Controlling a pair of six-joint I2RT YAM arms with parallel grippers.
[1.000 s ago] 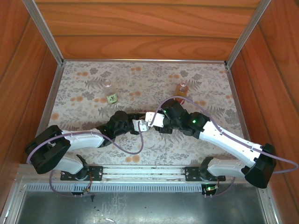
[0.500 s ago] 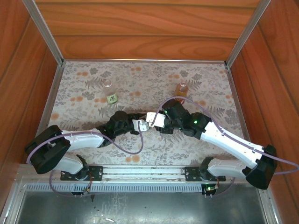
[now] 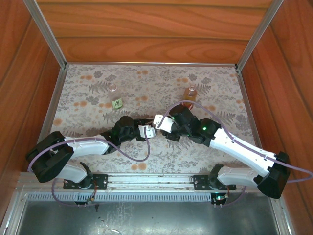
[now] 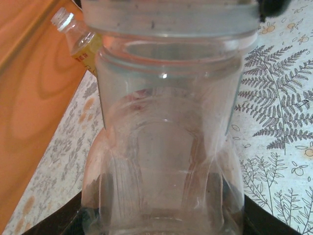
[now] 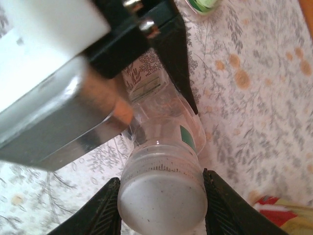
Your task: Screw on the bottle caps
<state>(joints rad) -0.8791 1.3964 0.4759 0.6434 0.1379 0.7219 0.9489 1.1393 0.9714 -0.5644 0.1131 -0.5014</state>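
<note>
**A:** What was being done in the middle, nearest the front?

**B:** A clear bottle [image 4: 161, 161] was held by the left gripper [image 3: 148, 131]. Its jaws were shut tight on the bottle's body, most likely so the bottle could not spin.

**A:** And the cap?

**B:** A white cap [image 5: 161, 196] was sat on the bottle's neck. It was pinched from both sides by the right gripper [image 3: 158, 123], with the jaws closed narrow around it. That hold was probably picked so the cap could be turned.

**A:** Was it screwed all the way down?

**B:** That could not be told. More turning was probably needed.

**A:** What was seen farther back?

**B:** Two more bottles were stood on the flowery mat [image 3: 220, 81], well apart. The amber bottle [image 3: 190, 93] was at the back right, and its neck looked open. The green-label bottle [image 3: 116, 101] was at the back left. Whether it was capped could not be told.
</note>
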